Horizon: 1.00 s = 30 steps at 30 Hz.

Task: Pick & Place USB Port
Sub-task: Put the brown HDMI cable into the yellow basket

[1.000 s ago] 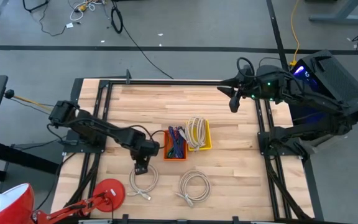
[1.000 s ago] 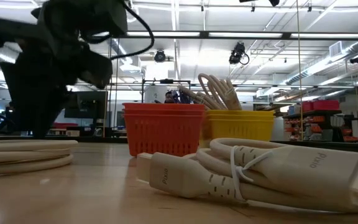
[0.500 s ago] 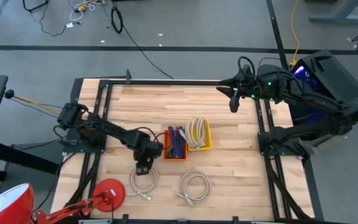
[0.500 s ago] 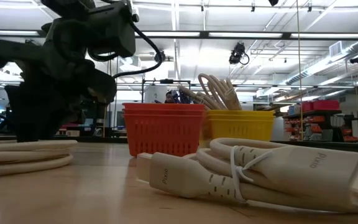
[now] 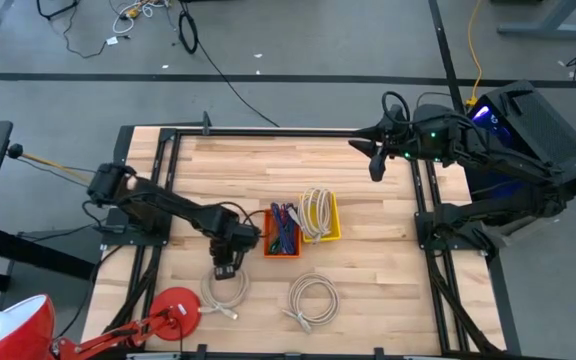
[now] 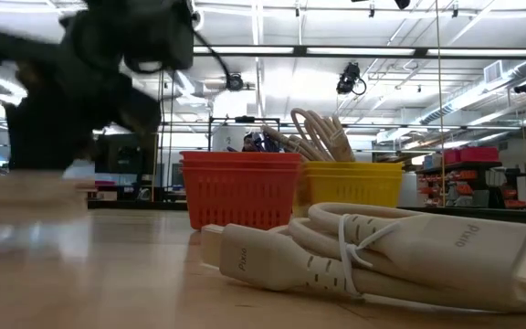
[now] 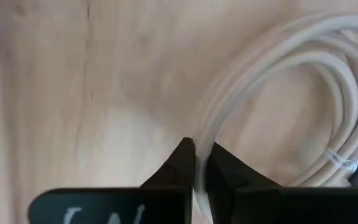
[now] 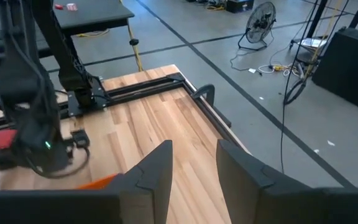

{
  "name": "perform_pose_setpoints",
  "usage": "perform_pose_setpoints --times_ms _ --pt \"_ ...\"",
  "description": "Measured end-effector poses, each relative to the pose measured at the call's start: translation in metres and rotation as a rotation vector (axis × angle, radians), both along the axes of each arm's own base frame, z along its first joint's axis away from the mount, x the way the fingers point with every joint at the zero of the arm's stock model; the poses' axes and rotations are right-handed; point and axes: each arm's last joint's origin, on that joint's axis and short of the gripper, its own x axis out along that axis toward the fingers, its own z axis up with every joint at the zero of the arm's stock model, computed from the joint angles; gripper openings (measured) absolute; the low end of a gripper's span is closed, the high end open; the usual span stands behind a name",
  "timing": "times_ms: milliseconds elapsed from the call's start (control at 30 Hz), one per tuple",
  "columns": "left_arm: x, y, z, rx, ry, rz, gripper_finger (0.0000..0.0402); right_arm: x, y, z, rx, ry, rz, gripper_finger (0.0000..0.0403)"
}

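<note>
1. Left end effector is down at the front-left part of the wooden table, just in front of the orange basket and to its left.
2. In the left wrist view its two dark fingers are pinched together on a strand of the white coiled cable; the strand runs between the tips. State: closed, gripping that cable.
3. Same cable in the high view: a loose round coil lifted a little off the table, its rear edge under the left end effector. A red round lamp base sits just beside the coil on its left.
4. Second white cable coil lies flat to the right of the first, apart from it, in front of the baskets. In the low view it fills the foreground, bundled with a white tie, connector end pointing left.
5. Orange basket holds dark blue and red cables; the yellow basket touches its right side and holds cream cables that stand up above the rim.
6. Right end effector hangs over the table's far right corner, well apart from all cables. Right wrist view shows its fingers with a clear gap and nothing between them: open, empty.
</note>
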Motion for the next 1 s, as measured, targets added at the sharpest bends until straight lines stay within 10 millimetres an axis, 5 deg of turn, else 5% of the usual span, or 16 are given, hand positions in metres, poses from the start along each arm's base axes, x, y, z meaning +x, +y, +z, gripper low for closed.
perform_pose_setpoints --times_ms 167,400,633,800,1000 --pt "-0.011 0.01 0.046 0.058 -0.048 0.058 0.002 -0.001 -0.001 -0.001 -0.027 0.027 -0.033 0.0125" --pt "-0.022 0.038 0.151 0.22 -0.438 0.357 0.002 0.004 0.0 -0.006 0.07 0.031 0.018 0.0125" --pt "-0.034 0.064 0.234 0.539 -0.774 0.561 0.002 0.041 0.007 -0.023 0.201 0.058 0.228 0.0125" --pt "-0.029 0.074 0.256 0.768 -0.836 0.606 0.002 0.076 0.011 -0.023 0.231 -0.079 0.366 0.0125" --pt "-0.005 0.083 0.247 0.885 -0.795 0.573 0.002 0.109 0.009 -0.027 0.289 -0.211 0.487 0.0125"
